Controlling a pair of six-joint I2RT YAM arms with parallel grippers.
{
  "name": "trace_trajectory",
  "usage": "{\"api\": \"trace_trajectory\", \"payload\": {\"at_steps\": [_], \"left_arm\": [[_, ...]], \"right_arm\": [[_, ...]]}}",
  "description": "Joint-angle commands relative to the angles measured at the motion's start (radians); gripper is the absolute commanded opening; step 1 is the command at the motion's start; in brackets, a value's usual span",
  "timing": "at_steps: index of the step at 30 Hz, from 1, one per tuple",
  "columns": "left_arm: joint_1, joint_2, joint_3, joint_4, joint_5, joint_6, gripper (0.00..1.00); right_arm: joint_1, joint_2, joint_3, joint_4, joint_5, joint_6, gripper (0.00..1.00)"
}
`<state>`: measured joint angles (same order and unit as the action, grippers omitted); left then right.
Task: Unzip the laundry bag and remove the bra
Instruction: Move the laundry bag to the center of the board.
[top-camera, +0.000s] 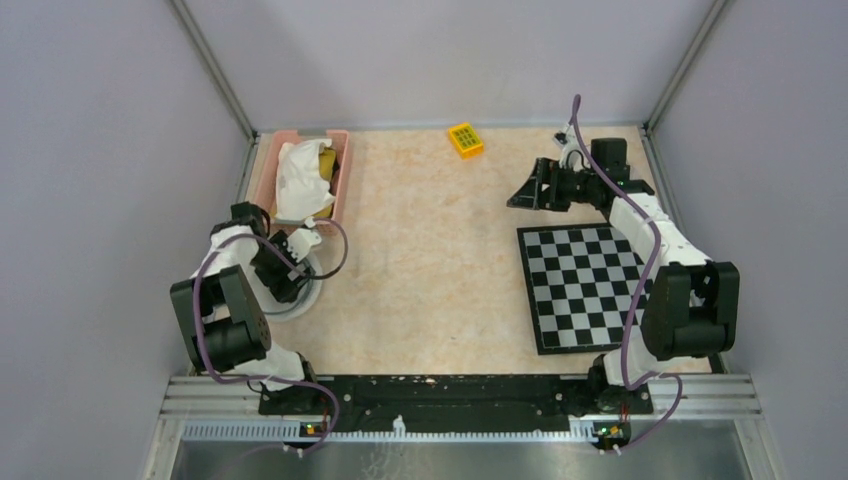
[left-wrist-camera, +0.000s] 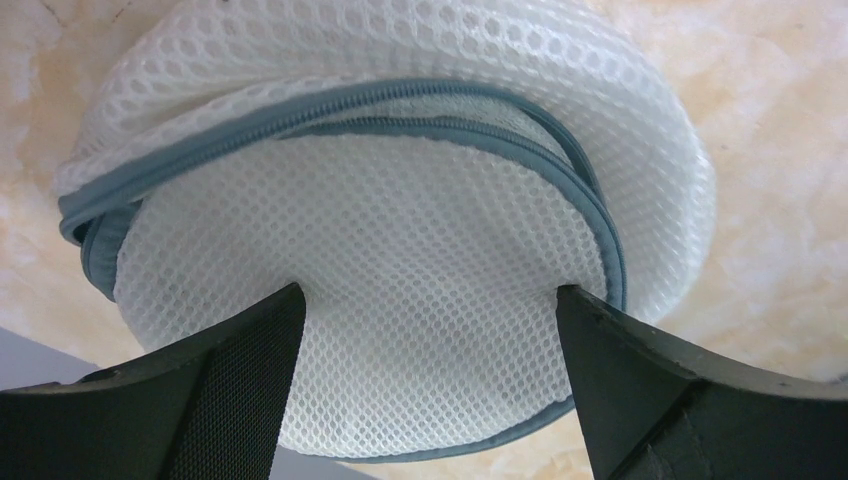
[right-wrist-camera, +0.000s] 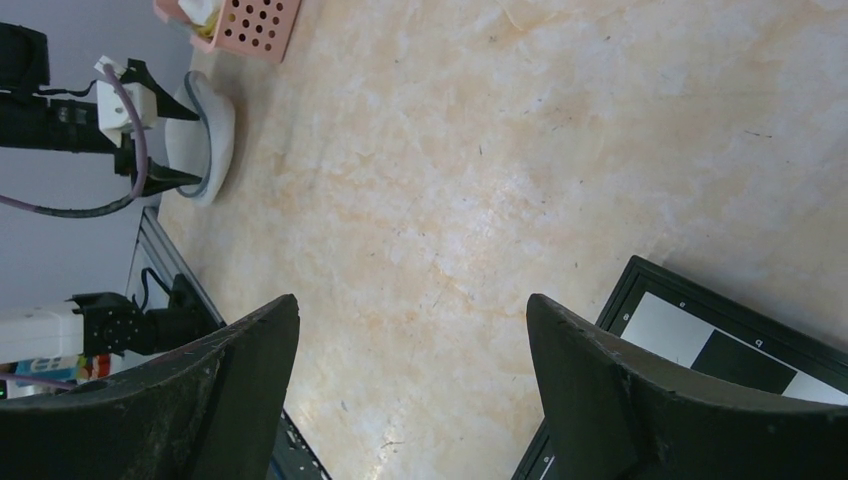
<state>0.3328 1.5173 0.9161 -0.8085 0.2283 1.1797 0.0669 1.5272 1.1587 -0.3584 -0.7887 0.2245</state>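
Left gripper (left-wrist-camera: 428, 295) hovering over white mesh laundry bag (left-wrist-camera: 400, 220) at left, fingers spread wide. Right gripper (right-wrist-camera: 412, 305) hanging far right, fingers apart, holding nothing, near checkerboard (top-camera: 585, 290).

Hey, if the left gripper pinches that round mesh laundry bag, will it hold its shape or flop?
Probably soft: the laundry bag is thin open mesh, so it should dent under the left gripper. It looks light and may slide on the smooth table if pushed. Its domed, round form hints at some stiffening, so it might spring back.
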Motion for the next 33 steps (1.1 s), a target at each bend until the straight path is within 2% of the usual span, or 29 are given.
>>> {"api": "trace_trajectory", "payload": {"at_steps": [1, 8, 16, 23, 27, 33], "left_arm": [[0.007, -0.038, 0.122, -0.17, 0.027, 0.019, 0.99], [-0.007, -0.035, 0.329, -0.289, 0.141, -0.054, 0.99], [-0.11, -0.024, 0.482, -0.26, 0.241, -0.272, 0.99], [-0.305, -0.064, 0.535, -0.1, 0.206, -0.442, 0.99], [-0.366, -0.038, 0.568, -0.071, 0.264, -0.549, 0.99], [-0.442, -0.043, 0.518, 0.006, 0.282, -0.632, 0.99]], "right_arm": [[-0.006, -0.039, 0.037, -0.004, 0.004, -0.033, 0.82], [-0.044, -0.003, 0.123, -0.038, 0.013, -0.044, 0.82], [-0.167, 0.067, 0.252, -0.057, 0.033, -0.048, 0.81], [-0.282, 0.211, 0.444, -0.08, 0.189, -0.076, 0.79], [-0.322, 0.293, 0.528, -0.099, 0.344, -0.15, 0.79], [-0.384, 0.414, 0.599, -0.092, 0.433, -0.203, 0.76]]}}
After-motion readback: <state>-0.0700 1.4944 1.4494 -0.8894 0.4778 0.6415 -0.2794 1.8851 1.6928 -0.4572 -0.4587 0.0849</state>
